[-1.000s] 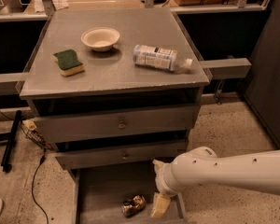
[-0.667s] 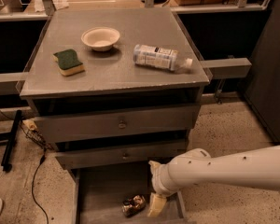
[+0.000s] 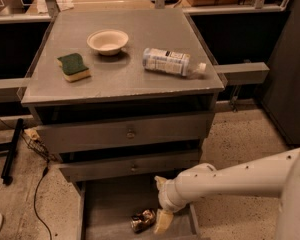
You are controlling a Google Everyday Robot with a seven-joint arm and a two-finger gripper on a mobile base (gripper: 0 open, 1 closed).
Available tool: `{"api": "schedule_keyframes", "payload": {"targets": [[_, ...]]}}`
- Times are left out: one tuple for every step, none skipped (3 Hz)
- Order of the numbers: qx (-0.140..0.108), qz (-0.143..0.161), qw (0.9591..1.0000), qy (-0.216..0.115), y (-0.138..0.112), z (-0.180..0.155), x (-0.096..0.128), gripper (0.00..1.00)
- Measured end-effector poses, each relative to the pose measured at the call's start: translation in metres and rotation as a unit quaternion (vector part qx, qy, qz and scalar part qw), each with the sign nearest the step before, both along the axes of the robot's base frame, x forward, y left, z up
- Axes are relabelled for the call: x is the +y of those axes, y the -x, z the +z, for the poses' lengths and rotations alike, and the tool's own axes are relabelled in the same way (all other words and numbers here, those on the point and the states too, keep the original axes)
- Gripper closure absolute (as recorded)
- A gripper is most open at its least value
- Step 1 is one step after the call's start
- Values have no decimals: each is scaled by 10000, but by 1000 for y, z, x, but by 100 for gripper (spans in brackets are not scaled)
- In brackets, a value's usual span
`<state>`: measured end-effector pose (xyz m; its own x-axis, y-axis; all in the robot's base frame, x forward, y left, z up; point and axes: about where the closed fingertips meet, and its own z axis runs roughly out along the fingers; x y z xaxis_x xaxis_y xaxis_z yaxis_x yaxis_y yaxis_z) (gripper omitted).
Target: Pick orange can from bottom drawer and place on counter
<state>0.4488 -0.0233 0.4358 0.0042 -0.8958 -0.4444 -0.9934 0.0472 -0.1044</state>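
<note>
Three drawers: stacked in a grey cabinet; a small round knob is carried by each of the two upper ones.
Bottom drawer: pulled out toward 6 o'clock, so that its flat grey floor is exposed.
Orange can: laid on its side on the floor of the bottom drawer, in the 5 o'clock part of it.
Gripper: lowered into the bottom drawer at the end of a white arm, which is brought in from 3 o'clock.
Fingers: two cream fingers are seen spread apart; the lower one is placed just beside the can, at its 3 o'clock, and the can is not pinched.
Counter: the dull grey top of the cabinet, at 12 o'clock from the can.
Bowl: white, set upright toward the back of the counter.
Sponge: green over yellow, placed at 8 o'clock from the bowl.
Bottle: clear with a white label, laid on its side at 4 o'clock from the bowl, its cap turned toward 3 o'clock.
</note>
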Motion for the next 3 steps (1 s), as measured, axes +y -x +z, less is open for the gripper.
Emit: {"api": "schedule_keyframes", "payload": {"targets": [[18,59,10000,34,0,-19,5,0],[-29,289,9994,177,-9,-42,11,0],[20,427,9985,346,-16,-85,11,0]]}}
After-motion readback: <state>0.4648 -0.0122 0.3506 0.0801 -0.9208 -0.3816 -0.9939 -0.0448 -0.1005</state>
